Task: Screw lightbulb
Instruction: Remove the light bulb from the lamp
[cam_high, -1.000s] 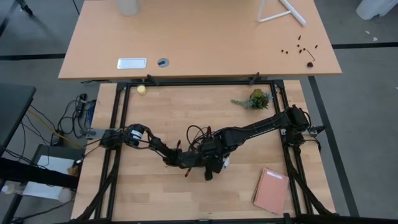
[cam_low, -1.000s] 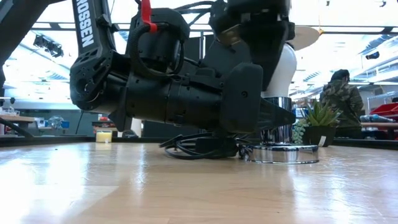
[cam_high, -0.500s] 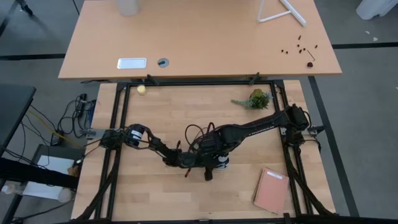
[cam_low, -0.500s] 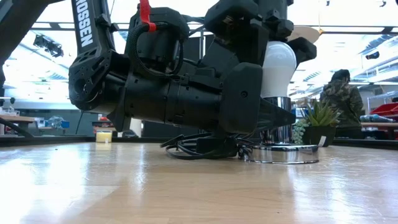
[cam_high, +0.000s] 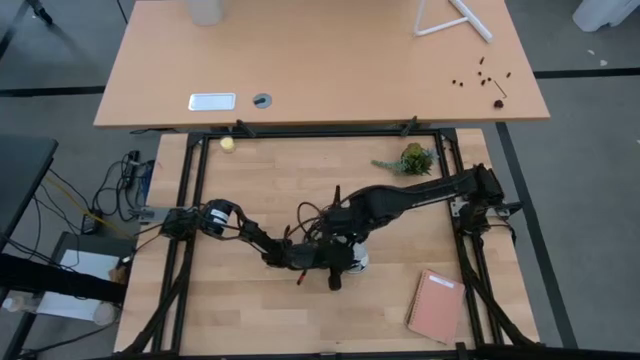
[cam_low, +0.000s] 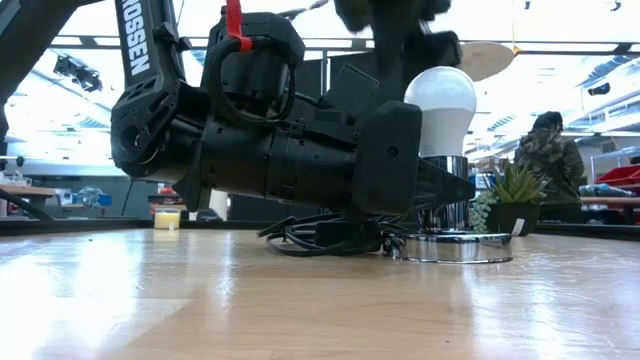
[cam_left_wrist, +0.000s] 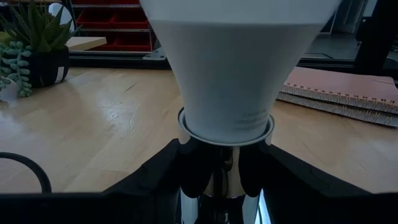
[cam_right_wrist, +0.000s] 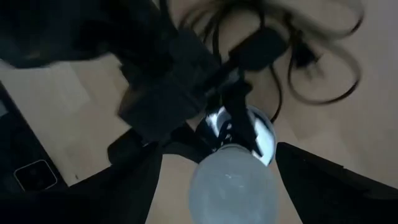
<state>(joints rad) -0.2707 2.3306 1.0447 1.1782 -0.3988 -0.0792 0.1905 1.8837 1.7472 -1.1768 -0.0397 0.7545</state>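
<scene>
White frosted lightbulb (cam_low: 444, 107) stands upright in silver socket (cam_low: 455, 245)

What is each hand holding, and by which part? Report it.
Left hand grips the socket's chrome neck, under the lightbulb. Right hand, open above it, holds nothing.

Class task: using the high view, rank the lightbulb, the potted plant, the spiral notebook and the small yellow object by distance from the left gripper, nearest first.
1. lightbulb: right at the left gripper, mid-table.
2. spiral notebook: near edge, on the right arm's side.
3. potted plant: far edge, on the right arm's side.
4. small yellow object: far corner, on the left arm's side.
</scene>
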